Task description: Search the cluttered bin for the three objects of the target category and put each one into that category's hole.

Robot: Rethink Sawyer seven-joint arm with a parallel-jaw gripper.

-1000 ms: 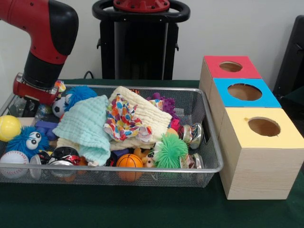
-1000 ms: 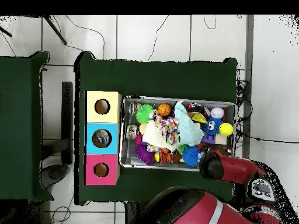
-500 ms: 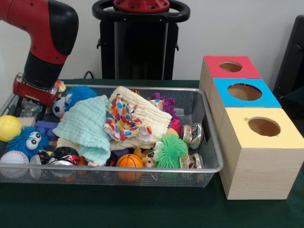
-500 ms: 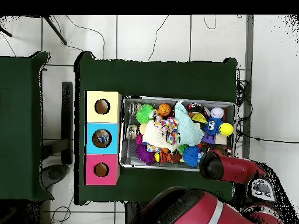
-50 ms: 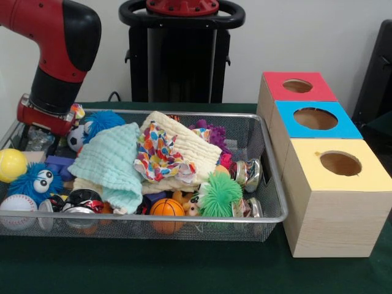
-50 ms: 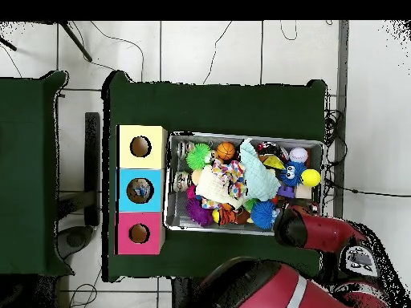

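On green cloth: wire bin (image 5: 269,215), heaped; three wooden boxes with holes, yellow (image 5: 340,164), blue (image 5: 315,118), red (image 5: 297,86), just beside it. Red arm (image 5: 58,61) dipped into the bin's far left corner; gripper (image 5: 38,136) buried among toys, grip cannot be told. Mint cloth (image 5: 110,162), cream cloth (image 5: 190,147), confetti cloth (image 5: 158,156). Fuzzy green ball (image 5: 219,195), basketball (image 5: 166,208), baseball (image 5: 17,205), yellow ball (image 5: 11,164). Something lies in the blue hole (image 6: 140,191); target category unclear, most sorting apparently left
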